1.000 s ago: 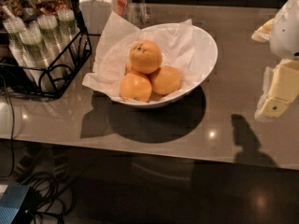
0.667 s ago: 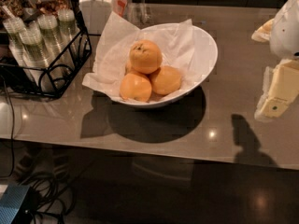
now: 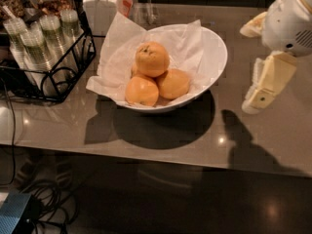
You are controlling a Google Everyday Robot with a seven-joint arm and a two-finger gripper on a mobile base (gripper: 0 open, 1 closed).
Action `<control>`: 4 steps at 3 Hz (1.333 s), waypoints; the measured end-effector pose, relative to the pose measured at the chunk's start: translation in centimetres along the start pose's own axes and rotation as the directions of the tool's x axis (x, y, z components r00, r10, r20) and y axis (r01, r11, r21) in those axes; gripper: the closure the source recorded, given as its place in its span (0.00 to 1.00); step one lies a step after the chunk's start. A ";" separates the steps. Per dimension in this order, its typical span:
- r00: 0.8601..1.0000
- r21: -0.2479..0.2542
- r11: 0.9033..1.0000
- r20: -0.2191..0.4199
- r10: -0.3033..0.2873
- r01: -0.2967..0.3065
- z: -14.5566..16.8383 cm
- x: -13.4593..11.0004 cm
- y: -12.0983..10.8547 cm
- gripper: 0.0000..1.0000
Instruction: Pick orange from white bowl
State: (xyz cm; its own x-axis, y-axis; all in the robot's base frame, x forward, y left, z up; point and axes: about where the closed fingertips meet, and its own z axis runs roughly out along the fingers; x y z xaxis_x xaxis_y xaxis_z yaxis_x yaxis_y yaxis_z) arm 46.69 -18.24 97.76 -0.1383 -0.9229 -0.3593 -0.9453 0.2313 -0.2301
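The round orange with dimpled skin and a dark greenish stem spot (image 3: 152,58) sits on top of the pile inside the large glossy white bowl with the slanted rim (image 3: 214,48), stem spot facing up and nothing touching it from above. It rests on two smoother, paler oranges, one at the bowl's front (image 3: 142,90) and one just beside that towards the bowl's lower side (image 3: 173,83). Crumpled white paper (image 3: 122,43) lines the bowl under the fruit and spills over its high rim on the far left. The bowl stands on a glossy grey-brown tabletop (image 3: 146,135) and casts a dark shadow in front of itself. To the right of the bowl, clear of its rim, hangs the robot's white two-finger gripper (image 3: 247,68); its two cream fingers (image 3: 270,79) stand well apart with nothing between them. To the left of the bowl stands a black wire rack (image 3: 73,79) holding stacks of clear plastic cups (image 3: 34,40). Behind the bowl's left side is a glass jar with pale contents (image 3: 100,6).
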 end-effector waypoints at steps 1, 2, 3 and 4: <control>0.985 -0.083 0.992 0.151 -0.082 0.095 1.9 -6.0 -1.4 0.00; 0.954 -0.149 0.969 0.256 -0.155 0.197 3.2 -11.9 -2.2 0.00; 0.929 -0.195 0.944 0.312 -0.199 0.268 4.7 -16.5 -3.2 0.00; 0.912 -0.257 0.910 0.341 -0.228 0.324 7.4 -19.5 -3.7 0.00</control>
State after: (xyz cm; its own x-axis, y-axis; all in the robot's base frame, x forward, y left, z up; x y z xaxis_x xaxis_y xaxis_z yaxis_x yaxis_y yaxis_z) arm 55.11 1.21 98.95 0.1902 -0.7894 -0.5837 -0.9815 -0.1675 -0.0932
